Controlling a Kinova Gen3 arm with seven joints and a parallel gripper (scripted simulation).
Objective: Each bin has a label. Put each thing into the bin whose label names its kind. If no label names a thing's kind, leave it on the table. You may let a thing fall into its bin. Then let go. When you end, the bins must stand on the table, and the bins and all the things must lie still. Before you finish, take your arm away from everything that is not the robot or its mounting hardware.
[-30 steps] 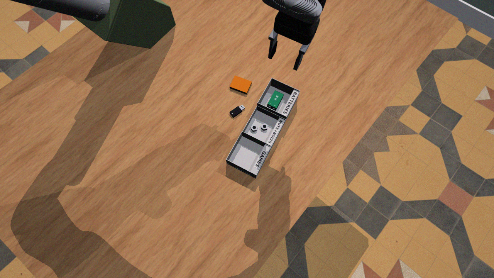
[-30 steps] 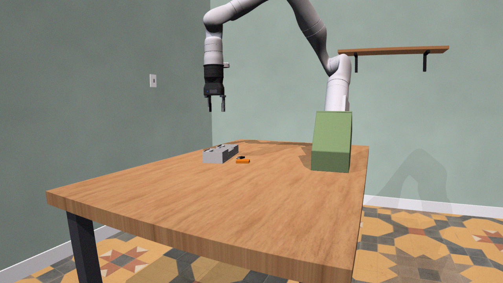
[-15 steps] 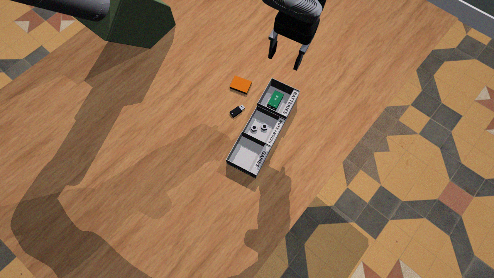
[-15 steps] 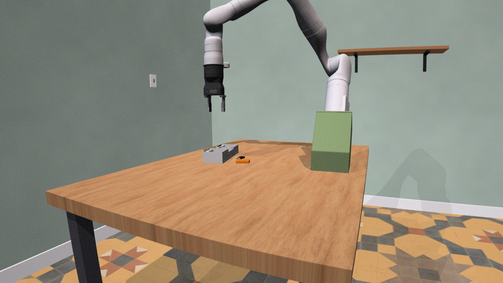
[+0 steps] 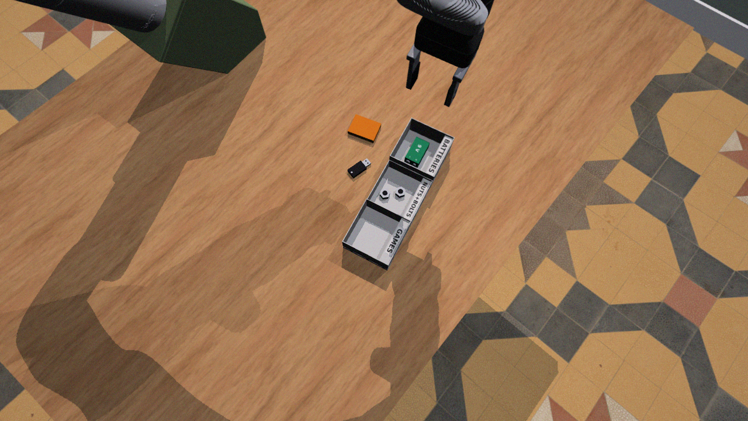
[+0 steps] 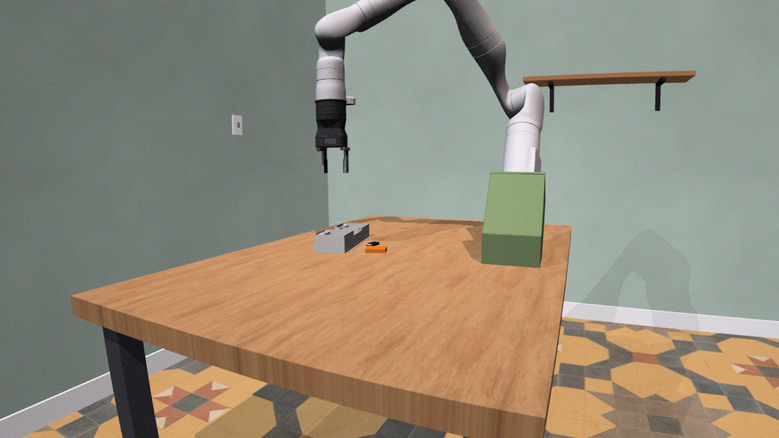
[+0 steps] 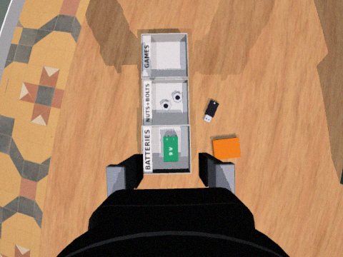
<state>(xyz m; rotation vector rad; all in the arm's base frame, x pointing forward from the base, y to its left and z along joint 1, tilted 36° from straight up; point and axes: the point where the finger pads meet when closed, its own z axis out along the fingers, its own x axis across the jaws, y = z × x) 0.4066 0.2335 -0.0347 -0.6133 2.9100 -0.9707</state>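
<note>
In BATTERIES bin (image 5: 442, 155) (image 7: 147, 150), green 9V battery (image 5: 417, 150) (image 7: 171, 149)

From my station, I can make out no change in the top or exterior view, from upper left to lower right of either frame. I have no earlier wrist view to compare, so I cannot tell about changes there.
</note>
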